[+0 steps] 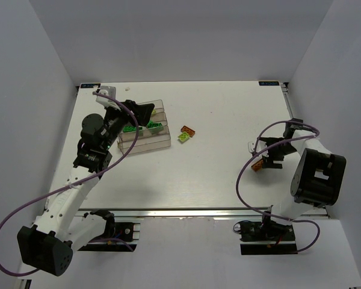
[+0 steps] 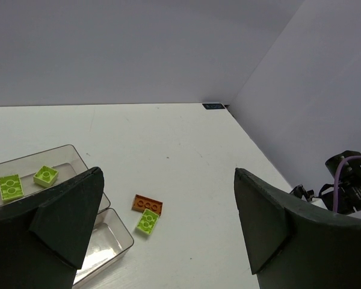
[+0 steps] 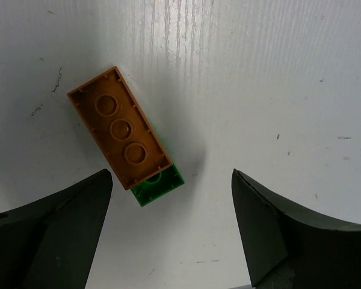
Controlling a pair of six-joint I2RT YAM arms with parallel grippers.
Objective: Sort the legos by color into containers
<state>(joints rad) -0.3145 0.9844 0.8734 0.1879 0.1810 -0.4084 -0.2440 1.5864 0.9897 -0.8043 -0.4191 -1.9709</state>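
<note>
Legos (image 2: pixel 147 205): two lime in containers (image 2: pixel 111 238); two orange, one lime outside.

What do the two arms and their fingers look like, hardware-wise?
Left arm and right arm match: white links, bulky black joint housings. A loose purple cable loops along each. Fingers are matte black, broad and wedge-shaped.

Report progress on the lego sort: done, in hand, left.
Done: two lime bricks and some green bricks lie in the containers. In hand: nothing gripped; the open right gripper hangs over an upturned orange brick overlapping a green piece. Left: that pair, plus a second orange brick touching a loose lime brick. The left gripper is open, empty.
</note>
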